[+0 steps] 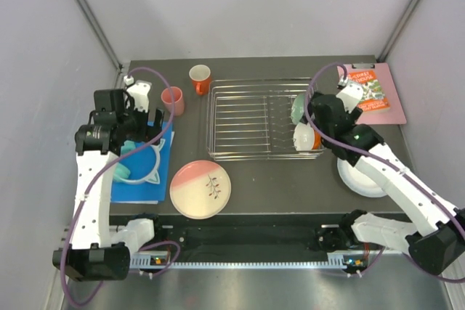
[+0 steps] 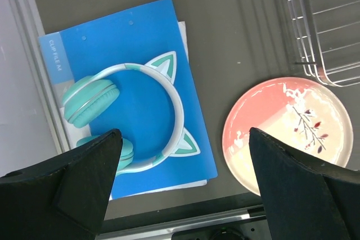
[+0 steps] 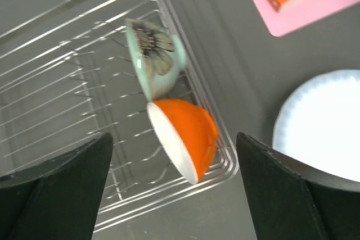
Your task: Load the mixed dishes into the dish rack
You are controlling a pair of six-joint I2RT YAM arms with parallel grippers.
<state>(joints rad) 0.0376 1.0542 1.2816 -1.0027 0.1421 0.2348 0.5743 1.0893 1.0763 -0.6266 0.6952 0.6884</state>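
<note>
The right gripper (image 3: 173, 136), jaws apart and empty above the orange bowl (image 1: 305, 137) in the rack (image 1: 247, 156), should lift straight up. Then it can take the white plate (image 1: 360, 179) at the bowl's four o'clock. The left gripper (image 2: 184, 132) is also spread wide.

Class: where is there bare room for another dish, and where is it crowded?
The dish rack is bare from its left rim to the mint-green bowl and orange bowl crowding its right end. The table is free between the twig plate and white plate.

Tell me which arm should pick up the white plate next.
Right. The white plate lies beside that arm, and the right gripper hangs open close by. The left gripper is over the headphones, far from it.
</note>
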